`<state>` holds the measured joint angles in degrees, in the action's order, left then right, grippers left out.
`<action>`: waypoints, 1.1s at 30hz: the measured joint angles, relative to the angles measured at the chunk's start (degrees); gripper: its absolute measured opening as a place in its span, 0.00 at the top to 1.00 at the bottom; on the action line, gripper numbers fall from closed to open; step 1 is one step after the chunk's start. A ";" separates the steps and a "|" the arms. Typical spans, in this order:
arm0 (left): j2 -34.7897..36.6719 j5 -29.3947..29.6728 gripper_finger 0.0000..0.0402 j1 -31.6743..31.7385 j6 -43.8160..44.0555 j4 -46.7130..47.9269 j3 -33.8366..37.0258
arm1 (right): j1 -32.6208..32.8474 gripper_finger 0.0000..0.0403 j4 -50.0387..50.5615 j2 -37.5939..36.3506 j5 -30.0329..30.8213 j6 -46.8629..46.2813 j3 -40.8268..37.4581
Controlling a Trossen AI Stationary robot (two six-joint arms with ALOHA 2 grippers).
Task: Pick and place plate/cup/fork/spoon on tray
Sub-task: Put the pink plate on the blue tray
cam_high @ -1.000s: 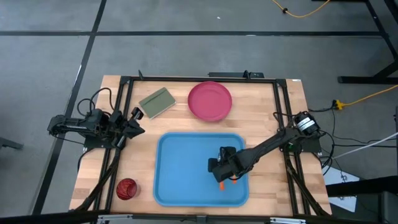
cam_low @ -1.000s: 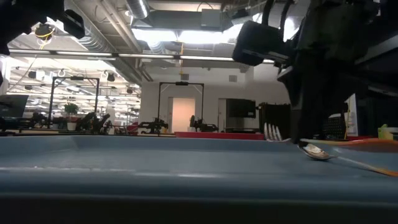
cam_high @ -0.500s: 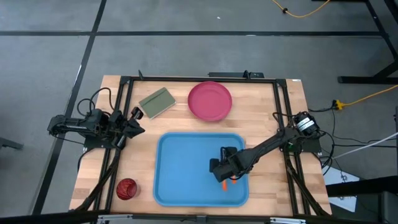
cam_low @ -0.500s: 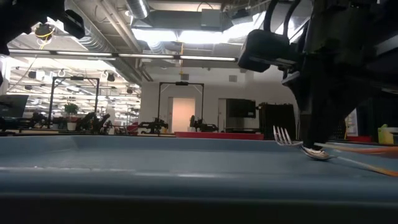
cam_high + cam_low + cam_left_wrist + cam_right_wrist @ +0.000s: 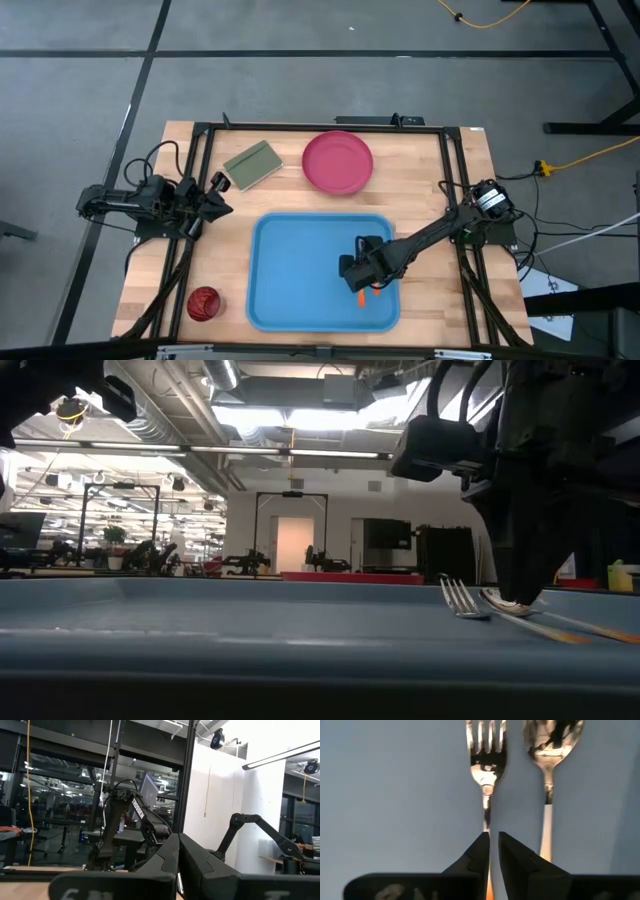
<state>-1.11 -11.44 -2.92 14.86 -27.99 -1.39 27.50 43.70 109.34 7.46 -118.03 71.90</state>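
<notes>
The blue tray (image 5: 290,290) lies at the table's near middle. The orange-handled fork (image 5: 486,750) and the silver spoon (image 5: 551,742) lie side by side on the tray's right part. My right gripper (image 5: 493,836) stands low over the tray (image 5: 360,270) and is slightly open at the fork. The pink-red plate (image 5: 338,162) rests on the table beyond the tray. The dark red cup (image 5: 203,302) stands on the table left of the tray. My left gripper (image 5: 215,195) waits shut at the table's left side. My right gripper has its two fingers slightly parted at the fork's handle, just behind the silver neck (image 5: 487,822). The fingers come from above, one on each side of the handle. The fork lies flat, its tines (image 5: 462,600) on the tray floor beside the spoon (image 5: 505,603).
An olive-green notebook (image 5: 252,165) lies on the table at the far left, next to the plate. A dark frame (image 5: 200,135) runs around the table top. The tray's left half is bare blue floor.
My right gripper has gone down with the fork and a little sideways toward the spoon. The fork's tines, lifted clear a second ago, now rest on the tray floor next to the spoon.
</notes>
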 joint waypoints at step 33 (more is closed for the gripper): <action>-0.01 0.20 1.00 0.00 -6.48 0.01 0.00 | -38.01 0.89 -16.57 -11.61 -3.05 103.70 2.14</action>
<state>-1.12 -11.24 -2.92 8.38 -27.99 -1.39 -10.51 27.13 97.73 4.42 -14.33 74.04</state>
